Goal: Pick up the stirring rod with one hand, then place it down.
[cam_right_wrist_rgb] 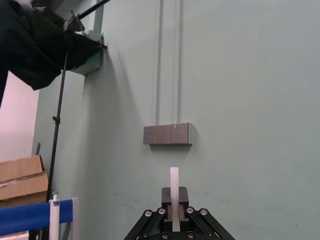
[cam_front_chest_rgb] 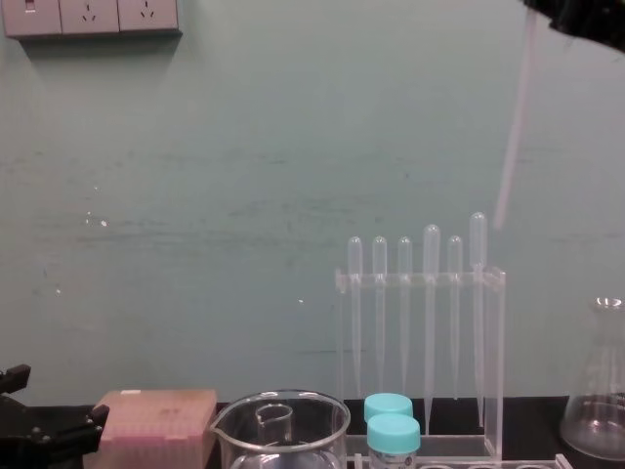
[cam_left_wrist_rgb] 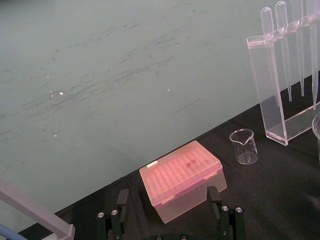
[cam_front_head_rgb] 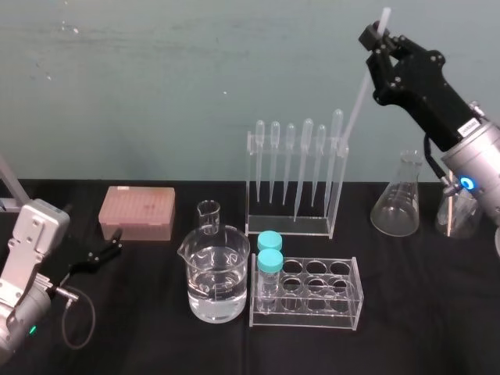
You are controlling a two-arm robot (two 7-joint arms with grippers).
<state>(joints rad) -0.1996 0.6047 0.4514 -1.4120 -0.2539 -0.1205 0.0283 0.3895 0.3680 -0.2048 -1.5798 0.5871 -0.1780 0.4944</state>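
Black tabletop (cam_front_head_rgb: 437, 312), teal wall (cam_front_head_rgb: 156, 94) behind. Right gripper (cam_front_head_rgb: 380, 37), upper right, is clamped on the rod (cam_front_head_rgb: 361, 90) near its top; left gripper (cam_front_head_rgb: 109, 246) sits parked lower left, jaws apart. Rod hangs tilted in air, lower end above the rack (cam_front_head_rgb: 291, 226). We judge pickup done; next: lower it onto bare tabletop, clear of the flasks (cam_front_head_rgb: 398, 205). Rod: thin, straight, translucent, probably slick.

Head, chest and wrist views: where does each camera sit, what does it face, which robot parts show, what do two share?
Head: high, looking down at the table; right gripper holding the stirring rod aloft, left gripper low.
Chest: low, facing the wall across the pipette rack; left gripper lower left.
Left wrist: faces the pink box; its gripper stands open.
Right wrist: faces wall sockets; its gripper clamps the rod.
Shared: head and chest show the rack.
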